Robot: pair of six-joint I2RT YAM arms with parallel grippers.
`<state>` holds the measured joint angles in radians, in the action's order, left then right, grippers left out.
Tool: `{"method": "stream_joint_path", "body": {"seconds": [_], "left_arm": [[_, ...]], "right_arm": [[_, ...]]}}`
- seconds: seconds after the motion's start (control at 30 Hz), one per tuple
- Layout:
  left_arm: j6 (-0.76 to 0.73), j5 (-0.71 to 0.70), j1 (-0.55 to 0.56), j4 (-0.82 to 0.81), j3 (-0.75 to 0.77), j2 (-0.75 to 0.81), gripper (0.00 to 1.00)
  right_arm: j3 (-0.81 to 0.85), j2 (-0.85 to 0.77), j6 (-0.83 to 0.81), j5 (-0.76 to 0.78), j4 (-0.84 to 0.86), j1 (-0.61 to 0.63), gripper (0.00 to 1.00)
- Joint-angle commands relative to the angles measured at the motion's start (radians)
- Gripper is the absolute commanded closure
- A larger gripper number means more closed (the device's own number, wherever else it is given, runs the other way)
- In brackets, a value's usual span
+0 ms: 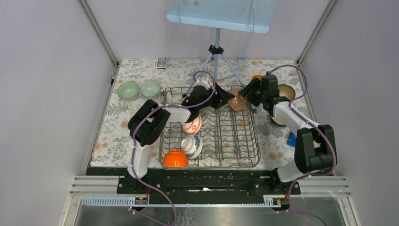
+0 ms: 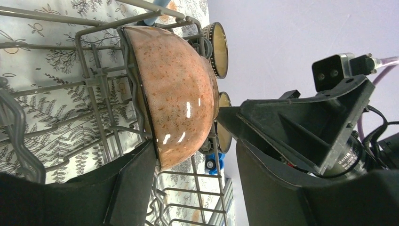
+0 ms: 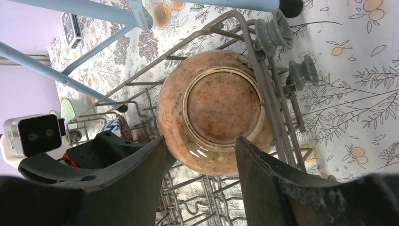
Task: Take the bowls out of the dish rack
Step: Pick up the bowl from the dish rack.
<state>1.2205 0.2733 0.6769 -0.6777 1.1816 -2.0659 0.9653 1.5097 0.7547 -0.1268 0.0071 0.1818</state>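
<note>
Rack [image 1: 235, 136]: grey wire, middle of the patterned worktop [image 1: 110, 132].
- Orange bowl [image 1: 175, 158]: in the rack, near left corner.
- Blue-and-white bowl [image 1: 192, 146]: in the rack, just behind the orange one.
- Red-and-white bowl [image 1: 192, 125]: in the rack, next row back, under the left arm.
- Speckled bowl [image 3: 216, 108]: on edge in the rack's far right corner, foot ring facing the right arm.
- Left hand [image 2: 194, 150]: spread. One finger [image 2: 134, 183] is at the speckled bowl's rim, the other a little way off its outer wall.
- Right hand [image 3: 200, 146]: spread, straddling that bowl's lower edge from the foot side. Cannot tell whether it touches.
- Green bowls [image 1: 128, 90]: two, side by side on the worktop, left of the rack's far end.
- Brown bowl [image 1: 286, 92]: on the worktop, right of the rack.
- Tripod [image 1: 216, 56]: behind the rack.
</note>
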Motion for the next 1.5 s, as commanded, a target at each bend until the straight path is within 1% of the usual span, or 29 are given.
{"method": "stream_joint_path", "body": {"seconds": [0.0,0.43,0.8,1.33,1.4,1.47], "left_arm": [[-0.007,0.051,0.019,-0.154,0.039,-0.006,0.35],[-0.014,0.093,0.031,-0.183,0.084,-0.043,0.41],[-0.009,0.104,0.039,-0.224,0.109,-0.065,0.57],[0.011,0.130,0.042,-0.333,0.128,-0.107,0.60],[0.015,0.134,0.042,-0.349,0.132,-0.112,0.63],[0.019,0.136,0.042,-0.358,0.135,-0.118,0.68]], "right_arm": [[0.001,0.015,0.019,-0.045,0.054,-0.013,0.38],[0.002,0.031,0.021,-0.081,0.059,-0.040,0.41],[-0.032,0.040,0.065,-0.127,0.106,-0.062,0.45],[-0.079,0.045,0.104,-0.190,0.184,-0.102,0.49],[-0.081,0.042,0.101,-0.194,0.191,-0.105,0.49],[-0.082,0.040,0.100,-0.200,0.195,-0.108,0.49]]}}
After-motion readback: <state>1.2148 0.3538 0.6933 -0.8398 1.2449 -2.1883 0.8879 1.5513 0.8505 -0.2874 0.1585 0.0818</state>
